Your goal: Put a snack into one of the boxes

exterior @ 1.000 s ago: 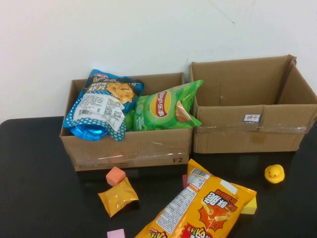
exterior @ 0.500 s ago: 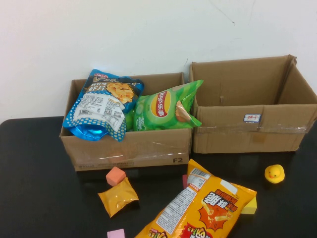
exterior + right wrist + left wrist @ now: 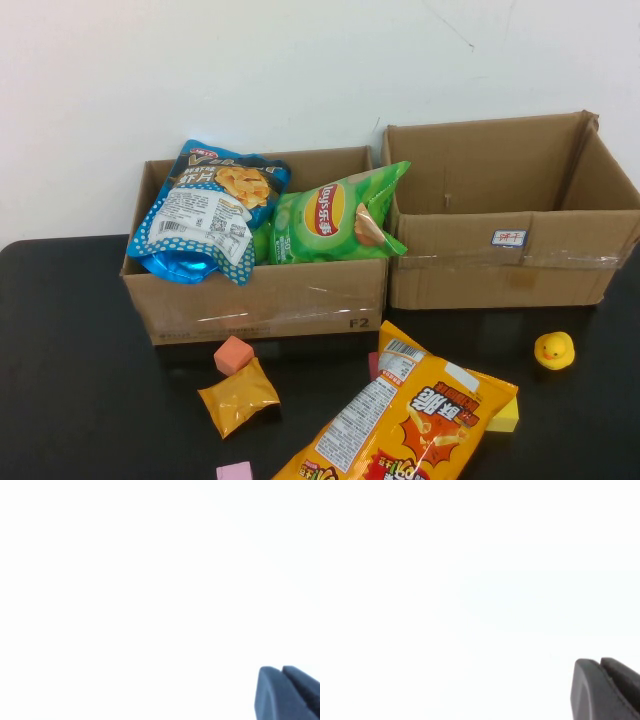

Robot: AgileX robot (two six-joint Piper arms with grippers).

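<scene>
Neither of my grippers reaches the high view. My left gripper and right gripper each show only a dark corner against blank white, and both are closed and empty. Nearest me on the black table lies the orange snack bag. Farther back stand the left box, holding a blue bag and green bag, and the right box.

You have a black table | two cardboard boxes along its upper edge | orange chip bag, small orange packet, blocks, yellow duck lower frame
</scene>
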